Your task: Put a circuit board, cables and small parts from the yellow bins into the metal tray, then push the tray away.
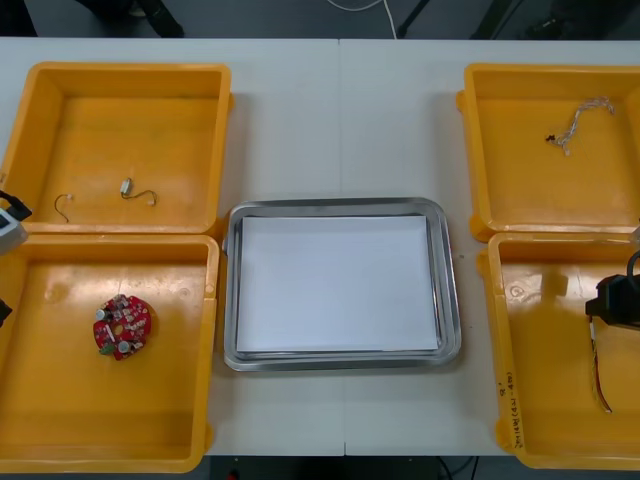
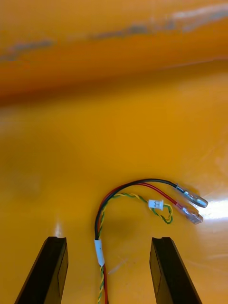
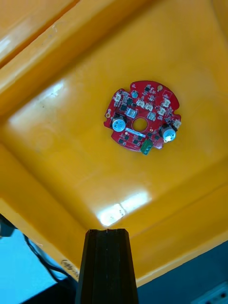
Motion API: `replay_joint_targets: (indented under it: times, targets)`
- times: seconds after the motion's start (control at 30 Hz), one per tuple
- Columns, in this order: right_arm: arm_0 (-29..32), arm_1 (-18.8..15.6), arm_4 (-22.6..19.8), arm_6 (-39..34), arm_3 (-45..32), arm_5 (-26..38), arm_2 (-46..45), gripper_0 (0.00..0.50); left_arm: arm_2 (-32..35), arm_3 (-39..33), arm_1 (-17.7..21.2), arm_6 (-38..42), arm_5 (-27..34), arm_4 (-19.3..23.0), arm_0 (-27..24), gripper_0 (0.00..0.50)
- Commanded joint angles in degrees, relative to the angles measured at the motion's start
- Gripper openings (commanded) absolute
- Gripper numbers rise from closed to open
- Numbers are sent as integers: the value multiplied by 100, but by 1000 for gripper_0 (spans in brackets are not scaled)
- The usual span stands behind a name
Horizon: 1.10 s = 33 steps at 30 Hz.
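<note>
the tray [image 1: 450, 300] holds nothing yet, so by my reading this is the first pick: the cable. the right gripper [image 2: 109, 242] hangs low in the near right bin [image 1: 497, 340], at about 4 o'clock from the tray. its fingers are spread wide, and the red and yellow cable [image 2: 99, 247] runs between them on the bin floor, not yet pinched.

the next move calls for a short drop and a squeeze on the taped stretch. then it needs a lift high enough to clear the bin's inner wall and the tray's rim on the way toward 10 o'clock. the floor around the cable is bare, so there is room to close.

the left gripper [image 3: 107, 235] hangs clenched on nothing over the near left bin [image 1: 212, 330] — the circuit board [image 3: 141, 118] lies flat ahead of it, at about 8 o'clock from the tray, well apart from the walls.
</note>
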Motion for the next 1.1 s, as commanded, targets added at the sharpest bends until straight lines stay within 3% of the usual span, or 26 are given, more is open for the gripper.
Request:
replay_joint_targets:
  times: [0.03, 0.17, 0.33, 0.37, 0.43, 0.8, 1.1]
  targets:
    - [225, -257, -28, 215, -57, -146, 114, 500, 192, -26, 246, -545, 20, 66, -96, 0]
    - [278, -257, -46, 180, -57, -269, 237, 500, 192, -26, 246, -607, -7, 118, -87, 23]
    - [278, -257, -46, 136, -57, -304, 360, 500, 192, -26, 246, -686, -77, 180, -87, 381]
    - [287, -257, -37, 136, -57, -304, 369, 500, 192, -26, 246, -694, -77, 180, -87, 401]
    - [287, -248, -11, 119, -57, -295, 413, 500, 192, -26, 246, -721, -112, 189, -87, 500]
    - [348, -248, 191, 92, -57, -295, 536, 500, 87, -18, 237, -1204, -270, 233, -78, 500]
    - [401, -248, 226, 48, -57, -445, 563, 500, -353, -18, 237, -1257, -982, 153, 150, 500]
